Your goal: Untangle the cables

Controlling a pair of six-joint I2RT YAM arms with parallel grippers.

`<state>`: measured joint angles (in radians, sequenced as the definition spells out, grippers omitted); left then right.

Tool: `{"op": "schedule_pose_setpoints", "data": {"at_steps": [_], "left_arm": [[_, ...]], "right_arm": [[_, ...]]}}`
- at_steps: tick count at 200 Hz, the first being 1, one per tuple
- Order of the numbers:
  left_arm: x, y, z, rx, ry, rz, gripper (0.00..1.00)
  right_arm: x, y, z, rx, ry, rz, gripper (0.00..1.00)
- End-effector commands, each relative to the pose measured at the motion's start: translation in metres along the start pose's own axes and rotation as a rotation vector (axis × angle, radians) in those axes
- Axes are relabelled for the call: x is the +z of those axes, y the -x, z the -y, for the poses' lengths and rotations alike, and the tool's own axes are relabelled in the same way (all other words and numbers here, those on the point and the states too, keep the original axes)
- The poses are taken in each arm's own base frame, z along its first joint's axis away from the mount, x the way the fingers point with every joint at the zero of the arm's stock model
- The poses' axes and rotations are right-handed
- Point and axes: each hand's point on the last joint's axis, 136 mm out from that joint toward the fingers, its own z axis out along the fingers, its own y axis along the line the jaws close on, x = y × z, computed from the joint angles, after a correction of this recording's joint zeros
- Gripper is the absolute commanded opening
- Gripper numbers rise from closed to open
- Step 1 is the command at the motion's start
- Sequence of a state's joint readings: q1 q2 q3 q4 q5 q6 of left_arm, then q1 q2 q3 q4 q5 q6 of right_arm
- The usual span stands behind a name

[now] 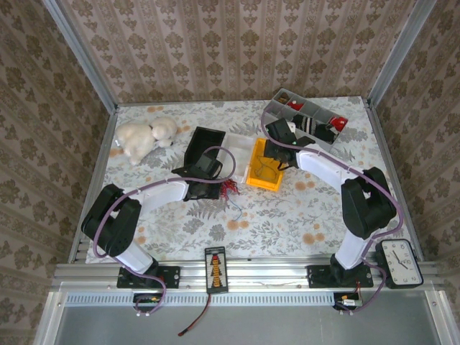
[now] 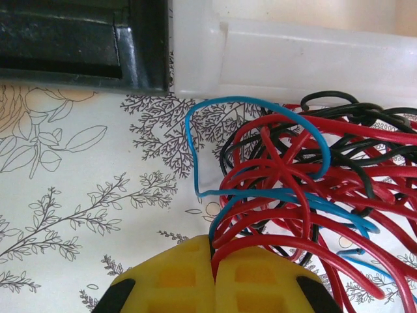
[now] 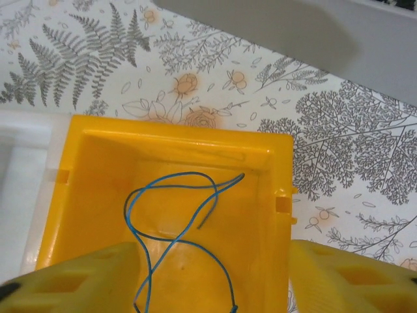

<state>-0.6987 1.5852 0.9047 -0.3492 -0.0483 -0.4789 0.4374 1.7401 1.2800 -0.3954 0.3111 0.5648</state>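
Note:
The cables (image 2: 306, 176) are a tangle of red, blue and black wires lying on the floral cloth. My left gripper (image 2: 215, 264) is shut on a few red and blue strands at the tangle's near edge. From above, the tangle (image 1: 228, 189) sits just right of the left gripper (image 1: 218, 188), and one blue wire (image 1: 236, 208) trails toward the front. A single blue wire (image 3: 176, 222) lies loose in the yellow bin (image 3: 280, 169). My right gripper (image 3: 218, 277) hangs open over that bin (image 1: 253, 176), its fingers (image 3: 85, 280) well apart and off the wire.
A black bin (image 1: 205, 147) stands behind the left gripper, with a white plastic edge (image 2: 293, 59) beside it. A grey divided tray (image 1: 305, 116) is at the back right, a plush toy (image 1: 146, 136) at the back left, a clock (image 1: 399, 262) at the front right.

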Motion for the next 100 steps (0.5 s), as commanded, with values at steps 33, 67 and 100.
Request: {"op": "schedule_pose_setpoints", "data": {"at_steps": [33,67,100], "left_arm": [[-0.001,0.001,0.001,-0.015,-0.015,-0.012,0.0],[-0.005,-0.004,0.005,-0.002,-0.053,-0.01,0.0],[-0.008,-0.009,0.003,0.001,-0.056,-0.013,0.0]], "right_arm": [[-0.015,-0.009,0.023,0.034,-0.084,-0.022,0.68],[-0.007,-0.048,0.041,0.086,-0.123,-0.101,0.68],[0.004,-0.072,0.064,0.095,-0.167,-0.178,0.67]]}}
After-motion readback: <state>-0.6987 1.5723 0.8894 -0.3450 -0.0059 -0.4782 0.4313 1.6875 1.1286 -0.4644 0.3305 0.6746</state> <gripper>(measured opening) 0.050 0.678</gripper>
